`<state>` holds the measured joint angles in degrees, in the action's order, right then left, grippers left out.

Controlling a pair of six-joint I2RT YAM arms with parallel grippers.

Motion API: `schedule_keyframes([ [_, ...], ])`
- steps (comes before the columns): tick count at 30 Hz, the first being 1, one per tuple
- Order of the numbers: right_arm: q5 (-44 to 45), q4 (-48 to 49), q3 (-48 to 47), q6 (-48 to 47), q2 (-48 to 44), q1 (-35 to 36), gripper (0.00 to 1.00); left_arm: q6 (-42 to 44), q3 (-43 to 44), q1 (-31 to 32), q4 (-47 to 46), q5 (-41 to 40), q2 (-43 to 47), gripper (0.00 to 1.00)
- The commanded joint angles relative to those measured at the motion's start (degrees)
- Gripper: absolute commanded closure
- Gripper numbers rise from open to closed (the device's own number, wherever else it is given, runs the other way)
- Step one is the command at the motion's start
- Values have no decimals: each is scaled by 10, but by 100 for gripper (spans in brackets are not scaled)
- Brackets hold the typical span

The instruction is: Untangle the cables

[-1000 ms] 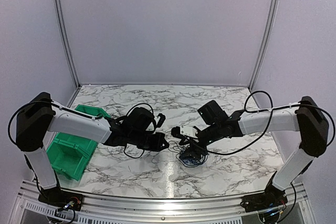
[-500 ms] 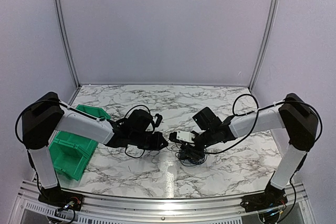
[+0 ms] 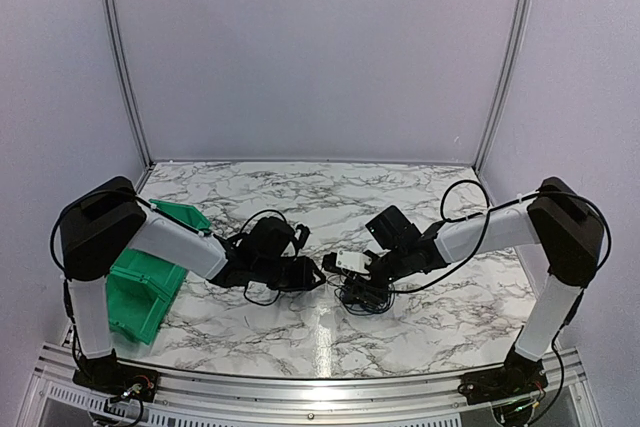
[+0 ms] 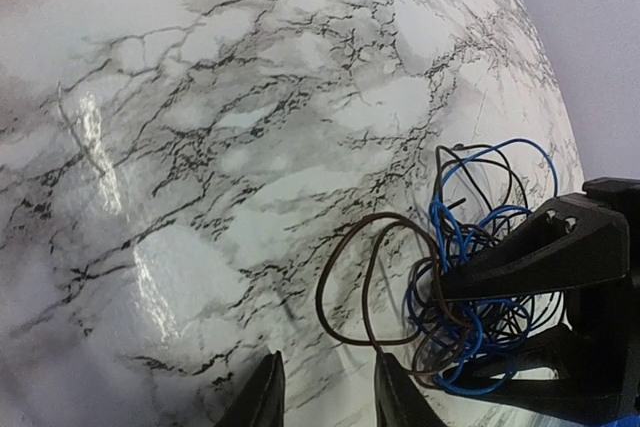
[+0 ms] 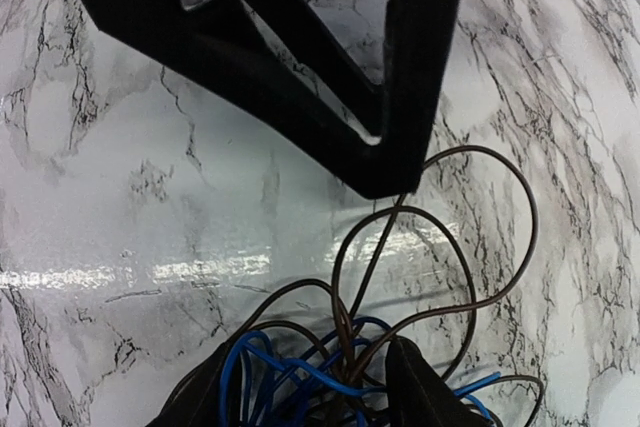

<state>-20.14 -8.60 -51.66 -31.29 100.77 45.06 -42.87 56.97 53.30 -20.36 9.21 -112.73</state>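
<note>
At desk centre: cables, light, limp, snag-prone; take the outer brown loop. Left gripper apart, empty; right gripper straddles them, and you cannot tell whether it grips.

Cables on table centre; bin at left edge.

Surface: marble pattern, smooth, high gloss, with light glare just ahead of the left fingers. Those and the right fingers are matt black plastic. Cables between the right fingers: smooth insulation, slight sheen. Bin well left of both: smooth green plastic.
</note>
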Motion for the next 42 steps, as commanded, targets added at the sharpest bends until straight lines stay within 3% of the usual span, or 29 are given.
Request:
schedule_keyframes([
  [1, 11, -5, -7, 0, 4, 2, 51, -23, 13, -9, -38, 5, -21, 65],
  [5, 10, -6, -8, -1, 3, 2, 51, -52, 20, -19, -81, 25, -41, 66],
  [9, 12, -4, -8, 1, 2, 1, 50, -62, 48, -26, -92, 38, -67, 73],
  [16, 37, 2, -2, 0, -6, 1, 49, -59, 64, -35, -94, 52, -77, 100],
  [23, 77, -3, 0, -13, 8, -4, 48, -16, -34, -65, -85, 2, 79, 100],
  [28, 84, -4, -2, -11, 12, -14, 51, 43, -66, -83, 1, -76, 215, 100],
  [36, 78, -10, -7, 2, 11, -56, 55, 159, -22, -89, 180, -252, 405, 100],
  [42, 78, -12, -9, 4, 7, -78, 56, 237, 54, -90, 266, -326, 497, 100],
])
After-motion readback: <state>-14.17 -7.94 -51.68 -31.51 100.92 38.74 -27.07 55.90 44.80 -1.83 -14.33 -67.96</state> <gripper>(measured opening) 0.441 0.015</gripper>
